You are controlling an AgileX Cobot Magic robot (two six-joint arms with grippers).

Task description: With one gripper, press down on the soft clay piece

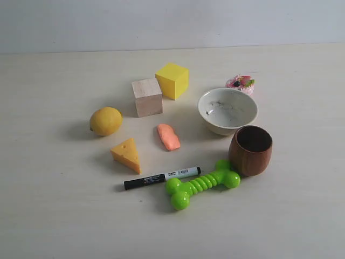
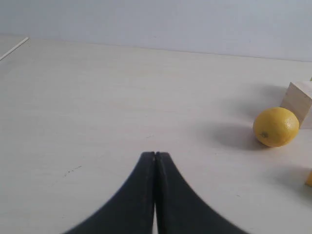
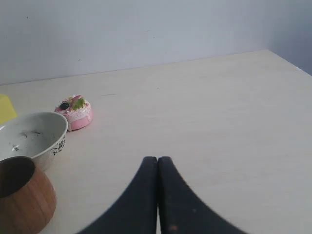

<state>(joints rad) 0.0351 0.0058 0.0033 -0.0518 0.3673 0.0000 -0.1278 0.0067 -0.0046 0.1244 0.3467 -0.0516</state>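
The soft clay piece [image 1: 168, 136], a small salmon-orange oblong lump, lies on the table near the middle of the exterior view, between the cheese wedge and the white bowl. Neither arm shows in the exterior view. In the left wrist view my left gripper [image 2: 155, 155] is shut with nothing between its fingers, over bare table well away from the lemon [image 2: 276, 126]. My right gripper [image 3: 157, 159] is also shut and empty, over bare table beside the wooden cup [image 3: 22, 200]. The clay is out of view in both wrist views.
Around the clay stand a lemon [image 1: 105, 121], cheese wedge [image 1: 127, 154], wooden cube [image 1: 146, 97], yellow cube [image 1: 172, 80], white bowl [image 1: 227, 110], pink cake toy [image 1: 240, 83], wooden cup [image 1: 250, 150], green bone toy [image 1: 200, 184] and a black marker [image 1: 161, 177].
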